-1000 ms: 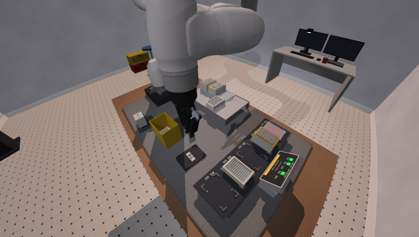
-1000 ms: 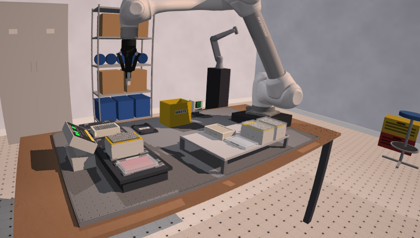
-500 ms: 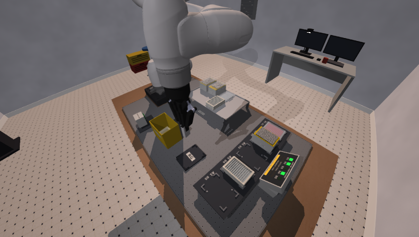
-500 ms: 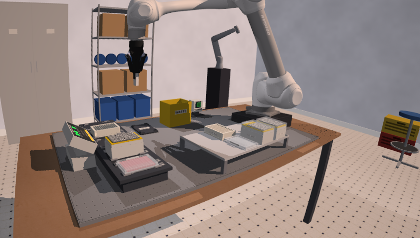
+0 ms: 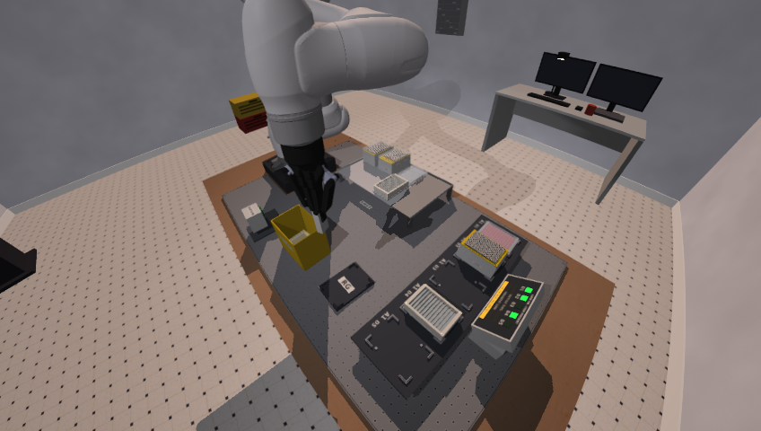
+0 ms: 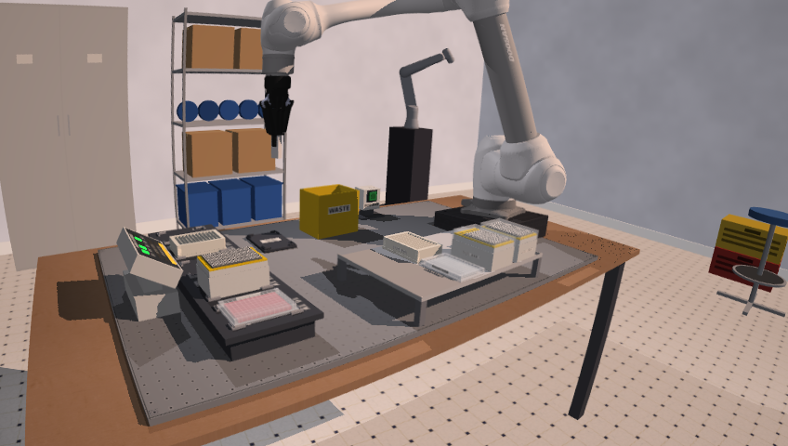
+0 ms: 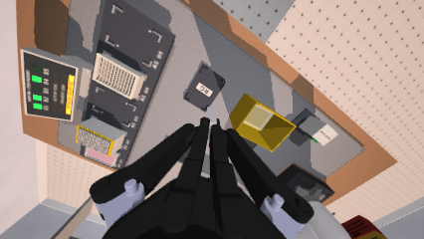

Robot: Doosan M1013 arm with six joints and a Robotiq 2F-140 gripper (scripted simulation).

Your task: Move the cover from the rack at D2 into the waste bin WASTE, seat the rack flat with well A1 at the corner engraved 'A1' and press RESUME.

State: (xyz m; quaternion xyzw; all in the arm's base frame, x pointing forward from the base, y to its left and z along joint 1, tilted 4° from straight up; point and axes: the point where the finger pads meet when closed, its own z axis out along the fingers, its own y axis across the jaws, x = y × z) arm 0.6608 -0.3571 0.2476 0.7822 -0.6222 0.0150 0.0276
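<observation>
- Control panel (image 6: 146, 251), far left of the waste bin WASTE (image 6: 329, 212): green lamps show, and the top view shows an amber strip lit.
- 12-trough reservoir (image 6: 196, 241), left of the bin on the deck block: open and apparently flat.
- Tip rack at D2 (image 6: 231, 268), left of the bin and nearer the table's front edge: yellow rim, tip tops showing, no cover on it. It looks level inside its brackets. I cannot read the A1 corner from here.
- 96-well plate (image 6: 254, 307), left of the bin and nearest the front edge: pink wells, no lid.
- Regrip nest RG (image 6: 270, 241), just left of the bin: nothing on it.
- Gripper (image 6: 274, 144), high above the table, up and left of the bin: fingers clenched tight, tips together, nothing between them. In the wrist view the bin's mouth lies to the right of the tips, not under them.
- Bin upright. A pale flat piece (image 7: 259, 118) lies down inside it, below the rim. I judge this to be the cover.
- RESUME key box (image 6: 371, 196), just right of the bin, with a green face and a white tag beside it.
- Step in hand, as I judge it: disposal done, the closing press pending.
- Next move: carry the closed fingertips right, past the bin without knocking it, then straight down onto the key. Confirm first that the rack sits flat.
</observation>
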